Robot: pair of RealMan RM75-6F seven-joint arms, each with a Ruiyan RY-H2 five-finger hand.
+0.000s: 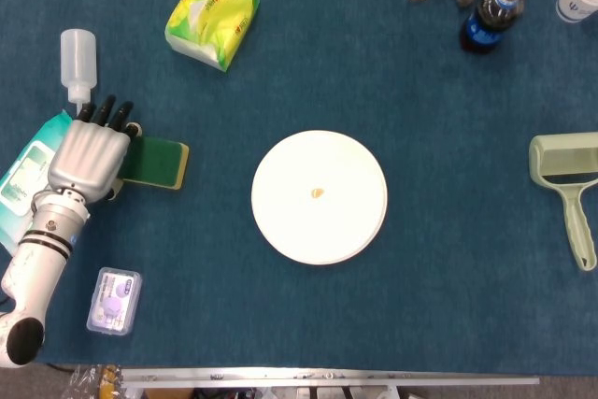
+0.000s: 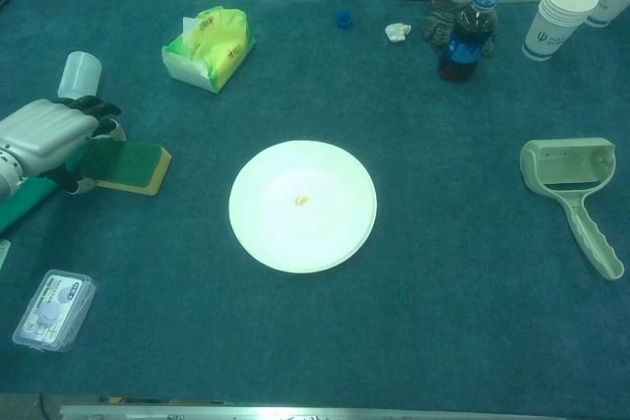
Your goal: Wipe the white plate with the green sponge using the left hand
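Your left hand [image 1: 89, 154] is covering the sponge's [image 1: 157, 162] left end; whether it is gripping, I cannot tell. The sponge is lying left of the plate [image 1: 319, 197], probably soft and light; pinch its long edges.

fuzzy matt blue table cloth [image 1: 439, 259], smooth matt white plate [image 1: 319, 196], spongy green sponge [image 1: 154, 162] with yellowish foam base, silvery metal-look left hand [image 1: 90, 154], glossy crinkly tissue pack [image 1: 211, 18], clear plastic squeeze bottle [image 1: 78, 63]
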